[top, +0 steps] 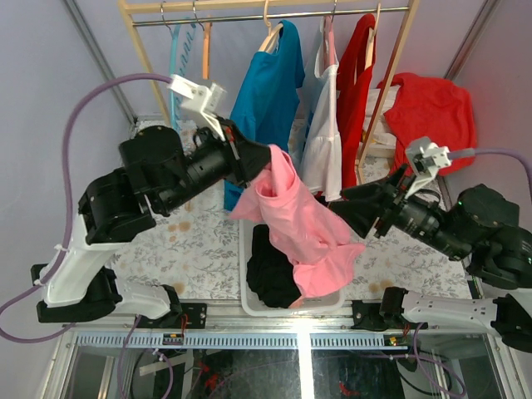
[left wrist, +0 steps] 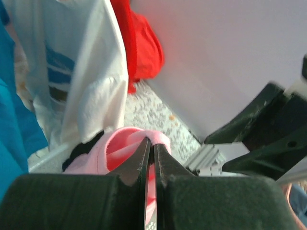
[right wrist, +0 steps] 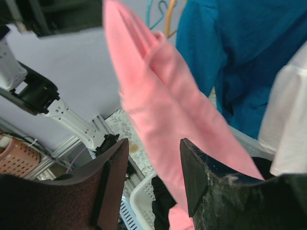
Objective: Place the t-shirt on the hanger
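Note:
The pink t-shirt (top: 303, 224) hangs in the air over the table, bunched at its top edge. My left gripper (top: 259, 158) is shut on that top edge; in the left wrist view the fabric (left wrist: 120, 148) folds over the tips of the left gripper (left wrist: 153, 144). My right gripper (top: 347, 214) is open at the shirt's right side. In the right wrist view its jaws (right wrist: 153, 142) stand apart, with the t-shirt (right wrist: 158, 96) hanging just beyond and between them, not pinched. The orange hanger (top: 205, 41) hangs on the rail at the back left.
A white basket (top: 283, 312) with a black garment (top: 273, 274) sits under the shirt. On the wooden rack hang a teal hanger (top: 176, 50), a blue t-shirt (top: 270, 91), a white top (top: 324, 137) and red garments (top: 432, 108).

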Robot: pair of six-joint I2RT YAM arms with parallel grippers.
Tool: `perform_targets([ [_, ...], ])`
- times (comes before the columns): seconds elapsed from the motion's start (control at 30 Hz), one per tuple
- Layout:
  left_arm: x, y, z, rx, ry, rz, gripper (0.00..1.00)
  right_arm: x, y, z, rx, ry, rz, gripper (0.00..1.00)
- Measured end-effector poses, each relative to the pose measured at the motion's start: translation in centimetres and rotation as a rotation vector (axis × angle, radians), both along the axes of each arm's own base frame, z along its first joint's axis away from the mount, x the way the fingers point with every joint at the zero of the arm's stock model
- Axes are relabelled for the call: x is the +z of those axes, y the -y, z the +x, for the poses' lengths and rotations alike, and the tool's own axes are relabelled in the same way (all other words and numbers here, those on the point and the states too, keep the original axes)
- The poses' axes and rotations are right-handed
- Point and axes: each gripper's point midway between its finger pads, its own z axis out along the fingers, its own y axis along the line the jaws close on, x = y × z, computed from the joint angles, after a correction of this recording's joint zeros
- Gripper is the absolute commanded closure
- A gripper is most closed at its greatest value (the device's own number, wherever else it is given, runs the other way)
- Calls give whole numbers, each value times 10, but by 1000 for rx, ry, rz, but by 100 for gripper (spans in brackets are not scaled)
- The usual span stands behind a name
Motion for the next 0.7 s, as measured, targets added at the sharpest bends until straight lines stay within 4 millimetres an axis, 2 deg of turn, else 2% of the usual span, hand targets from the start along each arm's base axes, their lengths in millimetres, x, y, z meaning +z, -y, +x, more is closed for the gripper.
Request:
perform_targets([
  [0.13,-48,17,-12,-104,-64,79,100,6,-24,-3,69,-6,-25,49],
  [0.27,-112,22,-25,-169,-161,170,100,-5,-39,-6,119,-26,-76,51],
  [0.37,-148,23,-34,-206,-221,207,100,-16,-43,-5,127,-43,-110,53],
  [0.5,-168,26,-43,-242,-262,208,100,-38,-47,-4,127,-70,-162,55],
  [0.7,-160,30,-45,-262,-251,167,100,-77,-62,1,134,-114,-259,58],
])
